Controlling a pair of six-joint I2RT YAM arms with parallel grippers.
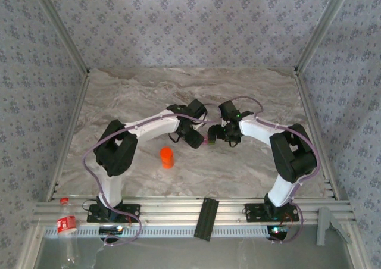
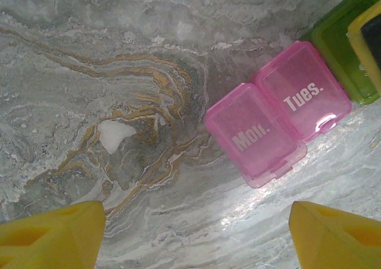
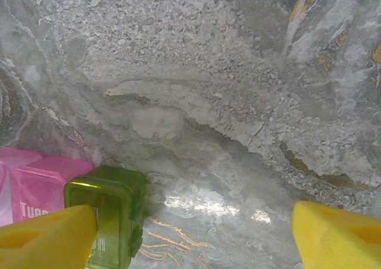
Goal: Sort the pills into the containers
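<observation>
1. The left fingers point(image 2: 47, 236) are released and spread wide, with only bare counter point(image 2: 119, 55) between them. The right fingers point(image 3: 41, 239) are spread just as wide and also grasp nothing.
2. The containers point(image 1: 208, 141) lie mid-counter, between the 2 converging wrists. The orange bottle point(image 1: 167, 157) stands apart from them, nearer the left arm.
3. In the left wrist view, 2 pink compartments point(image 2: 277, 117) marked "Mon." and "Tues." sit side by side with their lids down. The green compartment point(image 2: 342, 49) is joined at their far end.
4. The step in hand looks like approach and alignment before a lid is lifted. To do it well, 1 arm should pin the strip lightly from above, since it looks light enough to skid on the smooth stone. The other arm should then bring 1 fingertip under a lid's lip, moving slowly.
5. Relative to the left fingers, the strip lies ahead and off to the right of their gap, clear of both tips. They need a sideways shift before closing.
6. Relative to the right fingers, the green compartment sits at the lower left, partly behind 1 finger. I cannot tell whether they touch, and the gap itself spans bare counter.
</observation>
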